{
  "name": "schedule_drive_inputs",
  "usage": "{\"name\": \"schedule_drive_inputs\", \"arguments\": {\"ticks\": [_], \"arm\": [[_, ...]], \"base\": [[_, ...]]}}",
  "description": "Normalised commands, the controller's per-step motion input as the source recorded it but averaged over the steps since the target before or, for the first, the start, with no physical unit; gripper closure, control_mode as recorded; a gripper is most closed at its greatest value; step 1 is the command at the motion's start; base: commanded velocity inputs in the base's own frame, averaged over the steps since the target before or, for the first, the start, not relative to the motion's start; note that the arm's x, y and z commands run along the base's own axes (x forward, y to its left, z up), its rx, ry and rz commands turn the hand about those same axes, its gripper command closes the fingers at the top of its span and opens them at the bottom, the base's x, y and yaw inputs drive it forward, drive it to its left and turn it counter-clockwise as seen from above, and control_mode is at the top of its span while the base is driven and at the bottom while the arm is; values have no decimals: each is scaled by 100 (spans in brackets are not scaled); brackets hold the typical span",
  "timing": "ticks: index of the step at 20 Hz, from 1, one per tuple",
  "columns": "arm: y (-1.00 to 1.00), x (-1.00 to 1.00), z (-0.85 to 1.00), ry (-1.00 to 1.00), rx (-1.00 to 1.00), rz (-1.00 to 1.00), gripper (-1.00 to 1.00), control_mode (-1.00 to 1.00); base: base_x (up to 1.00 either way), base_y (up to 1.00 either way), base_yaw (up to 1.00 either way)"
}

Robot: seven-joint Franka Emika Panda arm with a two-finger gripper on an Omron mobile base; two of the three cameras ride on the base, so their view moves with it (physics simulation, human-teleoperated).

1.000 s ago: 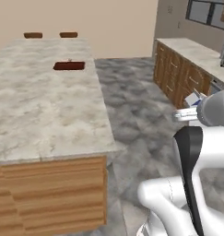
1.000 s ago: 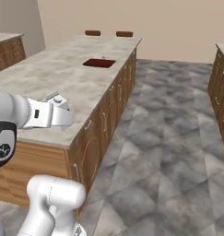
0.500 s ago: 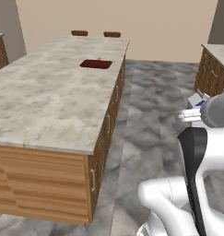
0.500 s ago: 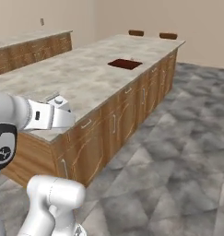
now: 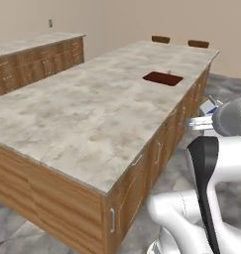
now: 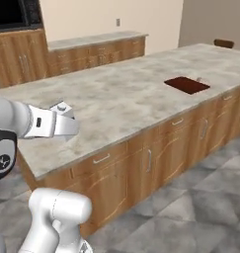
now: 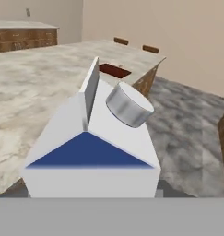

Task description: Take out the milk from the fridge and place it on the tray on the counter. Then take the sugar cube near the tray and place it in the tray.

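The robot is carrying the small gable-top milk carton, white with a blue gable panel and a round grey cap, clamped in the two-finger gripper. In the hand view the carton is sitting right against the lens with the fingers hidden behind it, so the jaws' grip is a judgement from how the carton is riding with the hand; they are standing partly apart on its body.

The relation that matters is carton to tray. The flat dark reddish-brown rectangular tray is lying on the broad beige-grey marbled stone counter, toward its far end. In the hand view the tray is showing just past the carton's ridge at about 12 o'clock, so the hand is already pointing nearly at it, though the two are well apart. The carton's ridge is running roughly along that same line. In the right base view the tray is lying at roughly 2 o'clock from the gripper.

The white arm is folded, with the forearm held level at about counter height, off the counter's long cabinet side. The placing will likely need the base to close in along the counter before the arm reaches over the edge. A sugar cube is too small to make out.
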Motion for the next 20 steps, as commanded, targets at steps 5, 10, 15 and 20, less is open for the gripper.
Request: {"name": "schedule_drive_inputs", "arguments": {"ticks": [5,10,15,20], "arm": [[0,0,0,0,0,0,100,100],[0,0,0,0,0,0,100,100],[0,0,0,0,0,0,100,100],[0,0,0,0,0,0,100,100]], "base": [[23,-93,59],[13,-100,52],[13,-100,50],[16,-100,53]]}}
